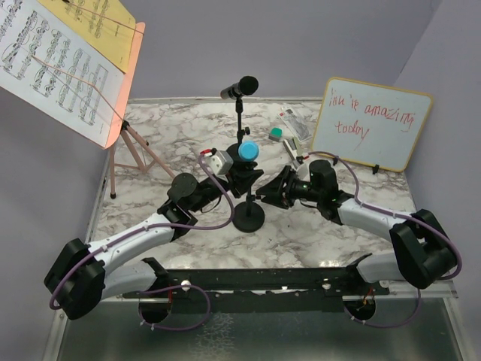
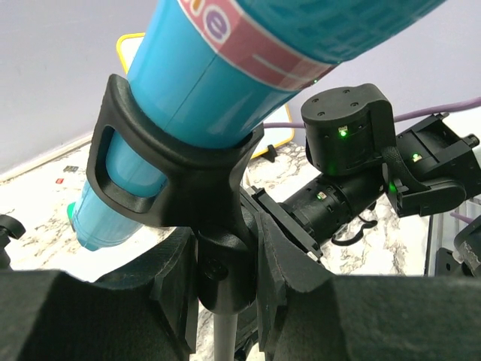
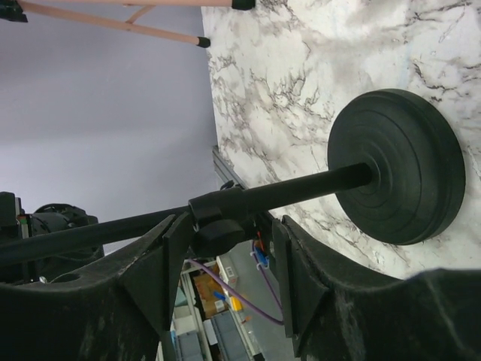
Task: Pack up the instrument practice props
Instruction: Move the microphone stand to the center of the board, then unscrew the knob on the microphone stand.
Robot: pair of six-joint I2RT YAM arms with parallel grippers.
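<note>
Overhead: the blue microphone sits atop the near mic pole, mid table, with both arms on it.
Left wrist: the left hand is clamped on the pole under the microphone.
Right wrist: the right hand is apart, straddling the pole.
This looks like the dismantling step; the right hand should close next.

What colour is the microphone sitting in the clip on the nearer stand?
Bright blue, with a pink-and-white band. The microphone shows best in the left wrist view.

Blue microphone with pink band, black mic pole, grey-veined white marble table, pink music rack
</note>
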